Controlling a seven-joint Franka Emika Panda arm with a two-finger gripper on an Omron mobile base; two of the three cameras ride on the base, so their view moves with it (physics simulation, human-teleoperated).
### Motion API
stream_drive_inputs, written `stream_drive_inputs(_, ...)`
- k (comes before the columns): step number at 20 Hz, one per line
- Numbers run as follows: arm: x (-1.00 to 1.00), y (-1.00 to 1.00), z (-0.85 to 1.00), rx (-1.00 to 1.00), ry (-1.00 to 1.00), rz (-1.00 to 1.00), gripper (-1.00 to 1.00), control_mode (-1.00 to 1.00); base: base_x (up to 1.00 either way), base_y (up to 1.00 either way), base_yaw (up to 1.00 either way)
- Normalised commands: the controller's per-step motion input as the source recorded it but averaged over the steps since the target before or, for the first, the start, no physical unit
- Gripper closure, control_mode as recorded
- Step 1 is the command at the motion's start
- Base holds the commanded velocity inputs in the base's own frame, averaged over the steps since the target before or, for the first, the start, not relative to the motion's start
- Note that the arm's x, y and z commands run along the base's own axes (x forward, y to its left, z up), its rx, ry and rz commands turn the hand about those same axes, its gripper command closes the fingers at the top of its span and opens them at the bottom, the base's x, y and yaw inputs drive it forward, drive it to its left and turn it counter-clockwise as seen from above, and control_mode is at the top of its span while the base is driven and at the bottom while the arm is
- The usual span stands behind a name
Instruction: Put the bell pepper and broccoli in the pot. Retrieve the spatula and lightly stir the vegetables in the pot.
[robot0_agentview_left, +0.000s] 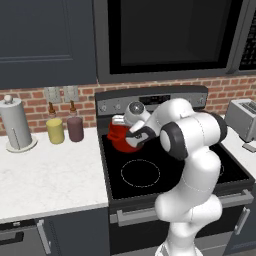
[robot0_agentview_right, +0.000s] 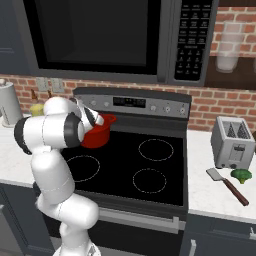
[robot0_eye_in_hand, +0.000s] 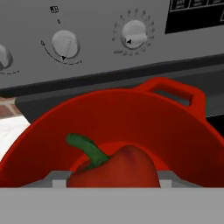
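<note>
The red pot (robot0_agentview_left: 116, 136) (robot0_agentview_right: 101, 136) (robot0_eye_in_hand: 179, 131) stands on the stove's back left burner. A red bell pepper (robot0_eye_in_hand: 117, 169) with a green stem sits between my fingertips, over the pot's red inside. My gripper (robot0_eye_in_hand: 113, 180) (robot0_agentview_left: 133, 138) (robot0_agentview_right: 96, 121) is shut on the pepper at the pot's mouth, and the arm hides much of the pot in both base views. The broccoli (robot0_agentview_right: 241, 175) lies on the right counter in front of the toaster. The spatula (robot0_agentview_right: 227, 185) lies just left of it, handle pointing to the counter's front edge.
A toaster (robot0_agentview_right: 231, 142) (robot0_agentview_left: 243, 118) stands on the right counter. On the left counter are a yellow canister (robot0_agentview_left: 55, 131), a maroon canister (robot0_agentview_left: 75, 128) and a paper towel roll (robot0_agentview_left: 16, 125). The stove's control panel (robot0_eye_in_hand: 65, 43) rises right behind the pot.
</note>
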Motion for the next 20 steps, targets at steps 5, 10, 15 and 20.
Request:
stream_drive_inputs(5, 0.13, 0.0, -0.25, -0.01, 0.0, 0.0, -1.0, -1.0, 0.0, 0.0, 0.0)
stream_drive_inputs(10, 0.03, 0.0, -0.17, 0.0, 0.0, 0.0, -1.0, -1.0, 0.0, 0.0, 0.0)
stream_drive_inputs(15, 0.01, 0.0, 0.13, 0.0, 0.0, 0.0, -1.0, -1.0, 0.0, 0.0, 0.0)
stream_drive_inputs(20, -0.06, 0.0, 0.88, 0.04, -0.07, 0.0, -1.0, -1.0, 0.0, 0.0, 0.0)
